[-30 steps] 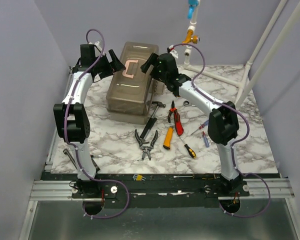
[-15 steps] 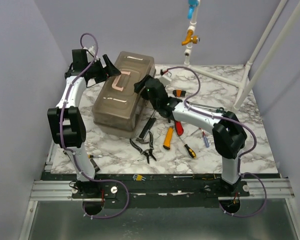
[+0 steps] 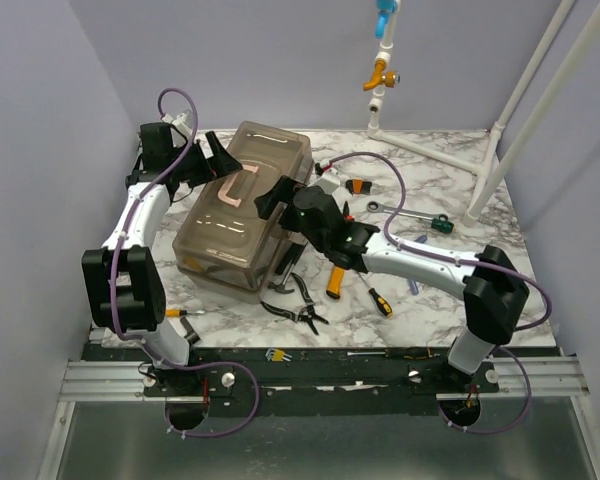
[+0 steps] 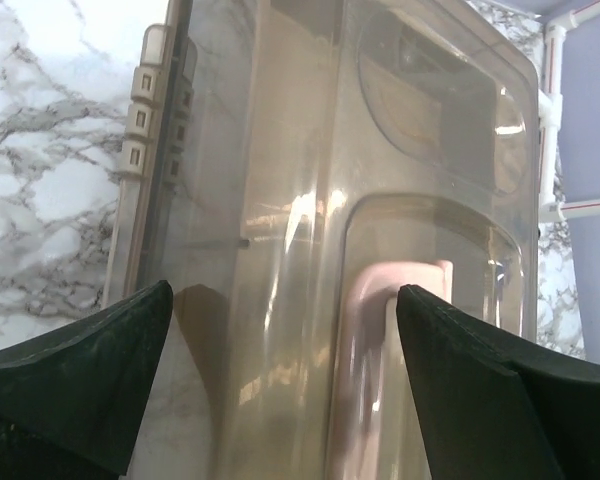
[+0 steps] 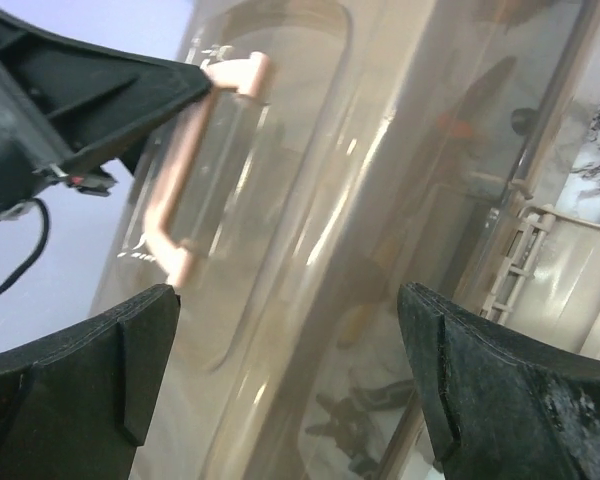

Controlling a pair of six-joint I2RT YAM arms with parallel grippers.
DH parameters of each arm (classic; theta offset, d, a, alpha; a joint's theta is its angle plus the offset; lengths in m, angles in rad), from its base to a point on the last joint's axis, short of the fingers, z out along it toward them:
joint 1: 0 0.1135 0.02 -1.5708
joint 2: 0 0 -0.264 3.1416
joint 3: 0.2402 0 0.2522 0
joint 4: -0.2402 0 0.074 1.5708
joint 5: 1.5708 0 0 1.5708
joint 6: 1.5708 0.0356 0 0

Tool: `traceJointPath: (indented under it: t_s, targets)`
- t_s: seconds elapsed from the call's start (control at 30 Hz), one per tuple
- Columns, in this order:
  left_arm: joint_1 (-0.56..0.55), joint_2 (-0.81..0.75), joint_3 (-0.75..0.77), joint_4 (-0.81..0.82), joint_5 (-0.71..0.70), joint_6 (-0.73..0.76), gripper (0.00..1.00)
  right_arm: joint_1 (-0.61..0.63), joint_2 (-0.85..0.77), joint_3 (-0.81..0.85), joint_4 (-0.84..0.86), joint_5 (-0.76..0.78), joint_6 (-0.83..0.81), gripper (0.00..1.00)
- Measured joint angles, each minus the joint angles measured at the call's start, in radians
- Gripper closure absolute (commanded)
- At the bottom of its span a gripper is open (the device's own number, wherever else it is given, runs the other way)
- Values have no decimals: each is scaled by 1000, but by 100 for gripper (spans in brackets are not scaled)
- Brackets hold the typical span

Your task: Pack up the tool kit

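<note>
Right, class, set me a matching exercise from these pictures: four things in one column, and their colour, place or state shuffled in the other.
Column one:
1 toolbox handle
2 hex keys
3 pliers
4 left gripper

Column two:
A on the black rail past the table's near edge
B pink
C open, at the lid
D lying just in front of the toolbox

Pairs: 1-B, 2-A, 3-D, 4-C

Looks like a robotics lab test cell, folks: plain lavender walls [image 3: 280, 60] box in a marble-patterned desk [image 3: 450, 165], left arm [image 3: 140, 215] and right arm [image 3: 420, 262] stand along an aluminium rail [image 3: 100, 380], and a white PVC pipe frame [image 3: 540, 115] rises at back right.
</note>
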State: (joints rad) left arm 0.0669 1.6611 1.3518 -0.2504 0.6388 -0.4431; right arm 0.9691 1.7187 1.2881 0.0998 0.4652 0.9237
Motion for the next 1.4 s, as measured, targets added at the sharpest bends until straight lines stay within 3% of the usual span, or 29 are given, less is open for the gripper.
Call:
traceJointPath:
  t_s: [0.27, 0.4, 0.5, 0.7, 1.03, 1.4]
  targets:
    - [-60, -175, 26, -167, -282, 66, 2, -31, -196, -73, -21, -15, -80, 0]
    - [-174, -289, 69, -209, -452, 142, 2, -78, -257, -138, -27, -26, -109, 0]
    - [-303, -330, 115, -240, -525, 201, 7, -143, -279, -183, -45, -79, -143, 0]
    - [-462, -248, 216, -372, -606, 264, 10, -259, -370, -306, -71, -156, -194, 0]
    - [-583, -47, 262, -533, -726, 315, 1, -323, -441, -480, 1, -295, -198, 0]
    - [-620, -28, 341, -609, -969, 340, 1, -323, -377, -491, 67, -376, -194, 0]
